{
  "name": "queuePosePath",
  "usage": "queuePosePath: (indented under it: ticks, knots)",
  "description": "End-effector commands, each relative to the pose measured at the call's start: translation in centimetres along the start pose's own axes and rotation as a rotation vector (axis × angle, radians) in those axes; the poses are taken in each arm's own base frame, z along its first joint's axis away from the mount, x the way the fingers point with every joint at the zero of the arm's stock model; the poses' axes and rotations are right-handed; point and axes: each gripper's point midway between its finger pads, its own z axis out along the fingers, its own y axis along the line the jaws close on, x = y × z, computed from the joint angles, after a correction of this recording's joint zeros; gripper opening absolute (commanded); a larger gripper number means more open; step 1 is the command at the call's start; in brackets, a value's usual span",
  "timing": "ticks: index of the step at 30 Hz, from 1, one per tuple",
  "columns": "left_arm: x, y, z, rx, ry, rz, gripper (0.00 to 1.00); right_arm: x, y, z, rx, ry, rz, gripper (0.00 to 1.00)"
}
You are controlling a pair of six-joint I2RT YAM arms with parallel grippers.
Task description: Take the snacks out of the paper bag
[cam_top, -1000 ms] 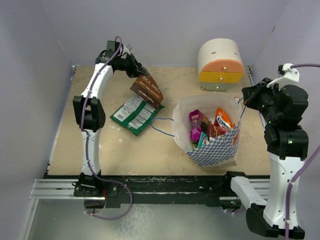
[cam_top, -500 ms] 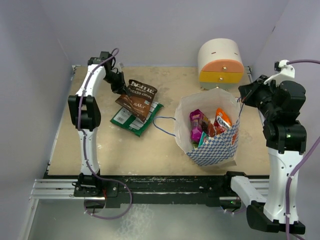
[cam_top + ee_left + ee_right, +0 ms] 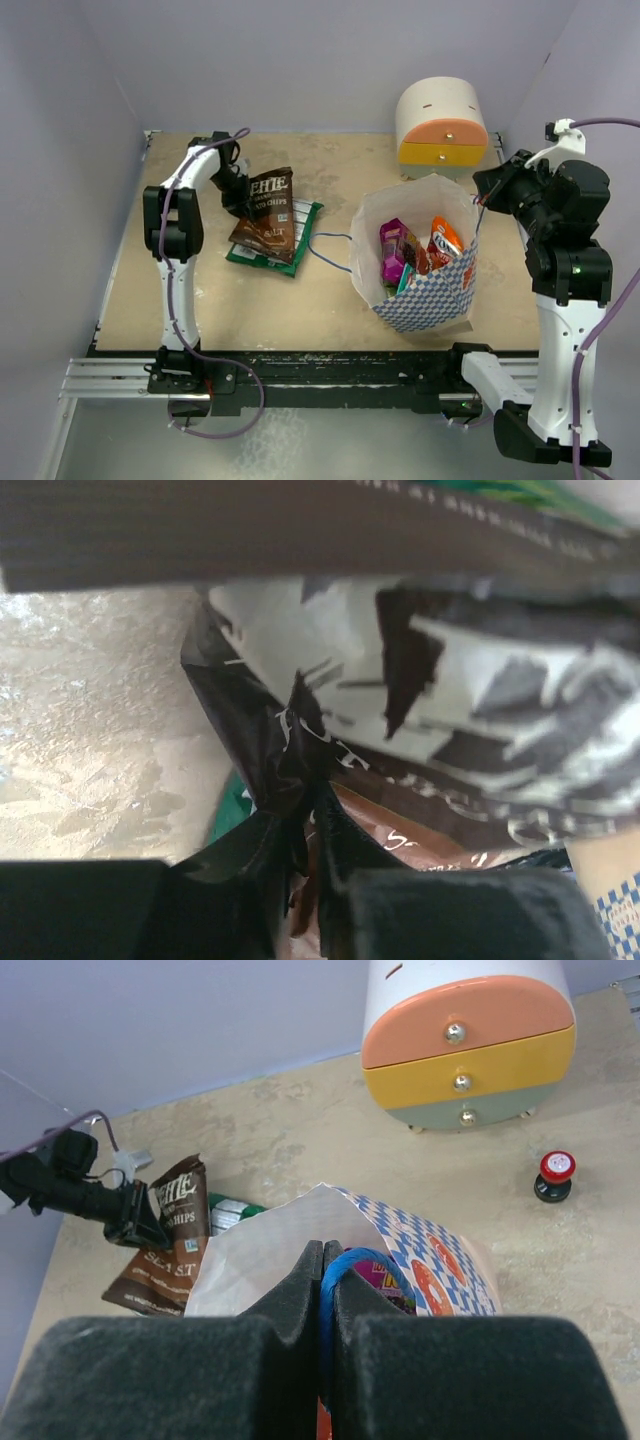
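The paper bag stands open at centre right, with magenta, orange and teal snack packets inside. My right gripper is shut on the bag's blue string handle at its right rim. My left gripper is shut on the left edge of the dark brown Kettle chip bag, which lies low over a green packet on the table. In the left wrist view the chip bag's crumpled edge sits pinched between the jaws.
A cream domed mini cabinet with orange and yellow drawers stands at the back right. A small red-capped object sits on the table beside it. The bag's other blue handle loops out to the left.
My left gripper has moved down and toward the near side with the Kettle chip bag, bringing it onto the green packet. The right gripper still holds the handle.
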Motion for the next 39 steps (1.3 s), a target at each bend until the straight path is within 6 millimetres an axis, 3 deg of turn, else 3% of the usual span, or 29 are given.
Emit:
queuePosePath:
  ticks: [1, 5, 9, 12, 16, 21, 25, 28, 31, 35, 37, 39]
  knots:
    - [-1.0, -0.2, -2.9, -0.029, -0.136, 0.043, 0.26, -3.5, 2.2, -0.3, -0.092, -0.124, -0.021, 0.00]
    - [-1.1, -0.3, -5.1, -0.059, -0.206, 0.048, 0.41, -4.5, 0.6, -0.6, 0.008, -0.133, -0.084, 0.00]
    - [-0.9, -1.7, -7.6, -0.028, -0.297, 0.047, 0.55, -5.1, 0.6, -0.7, -0.006, -0.134, -0.249, 0.00]
    - [0.0, -2.7, -9.0, -0.002, -0.345, 0.048, 0.61, -5.7, -1.0, -0.4, 0.072, -0.127, -0.344, 0.00]
    - [2.6, -4.4, -10.0, 0.051, -0.359, 0.057, 0.63, -6.9, -3.6, -0.5, 0.216, -0.136, -0.509, 0.00]
    - [7.1, -8.1, -11.4, 0.141, -0.361, 0.104, 0.66, -10.3, -4.4, -1.7, 0.344, -0.200, -0.702, 0.00]
    - [10.9, -11.7, -12.7, 0.280, -0.353, 0.143, 0.67, -11.7, -0.9, 0.0, 0.187, -0.250, -0.767, 0.00]
    - [12.5, -13.1, -14.6, 0.354, -0.368, 0.143, 0.68, -11.9, 2.8, 1.0, -0.014, -0.275, -0.803, 0.00]
    - [13.6, -14.7, -17.3, 0.436, -0.400, 0.177, 0.70, -10.3, 5.3, 1.0, -0.181, -0.271, -0.865, 0.00]
    - [15.5, -17.5, -20.9, 0.593, -0.437, 0.248, 0.71, -5.6, 7.8, -0.2, -0.410, -0.212, -0.758, 0.00]
    - [16.7, -19.7, -22.7, 0.691, -0.478, 0.326, 0.72, -3.7, 8.4, -1.0, -0.472, -0.194, -0.668, 0.00]
    - [18.4, -22.0, -24.1, 0.755, -0.516, 0.410, 0.73, -3.1, 8.5, -2.0, -0.480, -0.201, -0.607, 0.00]
